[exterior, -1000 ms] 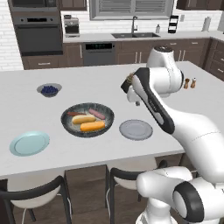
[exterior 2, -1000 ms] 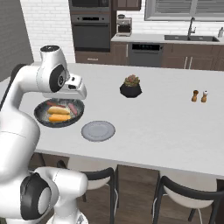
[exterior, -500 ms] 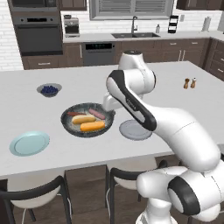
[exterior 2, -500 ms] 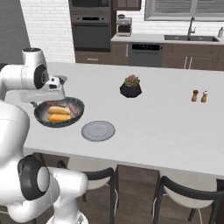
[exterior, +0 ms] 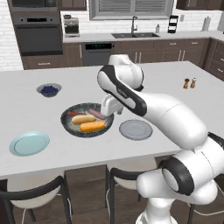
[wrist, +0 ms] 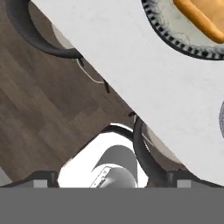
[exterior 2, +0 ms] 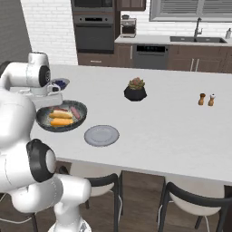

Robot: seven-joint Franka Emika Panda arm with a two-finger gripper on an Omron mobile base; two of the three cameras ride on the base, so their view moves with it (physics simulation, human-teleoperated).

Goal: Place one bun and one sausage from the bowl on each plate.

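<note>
Pincer [exterior: 108, 106] hangs over right rim of bowl [exterior: 70, 127], tips apart, nothing between them; likely set wide for first grab. Orange bun [exterior: 92, 126], paler bun [exterior: 83, 119], pink sausage [exterior: 97, 114] and dark sausage [exterior: 74, 113] all lie in bowl. Grey plate [exterior: 135, 130] just right of bowl, blue-green plate [exterior: 29, 143] near front-left on surface [exterior: 175, 94]; both bare, nothing served.

Bare counter between bowl [exterior: 72, 127], grey plate [exterior: 136, 130] and blue-green plate [exterior: 29, 143].
</note>
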